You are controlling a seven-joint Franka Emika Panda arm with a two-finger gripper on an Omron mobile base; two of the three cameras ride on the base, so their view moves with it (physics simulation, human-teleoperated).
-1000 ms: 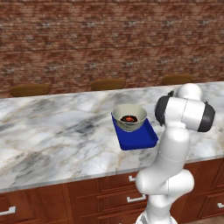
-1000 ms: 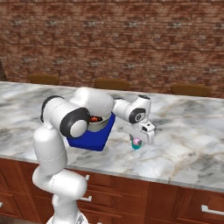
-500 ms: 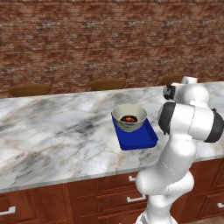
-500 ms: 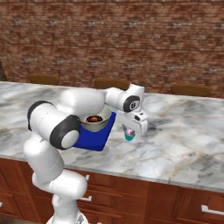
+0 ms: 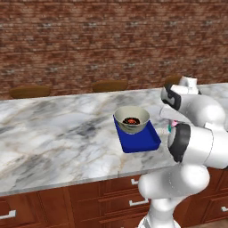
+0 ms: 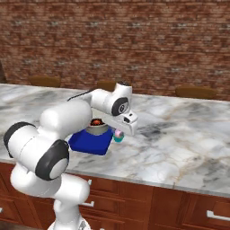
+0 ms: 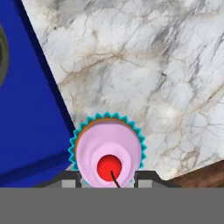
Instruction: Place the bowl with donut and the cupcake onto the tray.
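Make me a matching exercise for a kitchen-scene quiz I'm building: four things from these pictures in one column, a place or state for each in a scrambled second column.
Things:
1. round grey-beige bowl
2. small dark chocolate donut with red specks
3. pink-topped cupcake in a teal wrapper
4. flat deep-blue rectangular tray

Places or states:
A. lies inside the bowl
B. lies flat on the marble counter
C. sits between the claw fingertips, beside the tray's edge
D. stands on the tray's far half

Pairs: 1-D, 2-A, 3-C, 4-B

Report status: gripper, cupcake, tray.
Gripper shut on cupcake, carried beside tray edge. Bowl with donut sits on tray. Nothing in the way.
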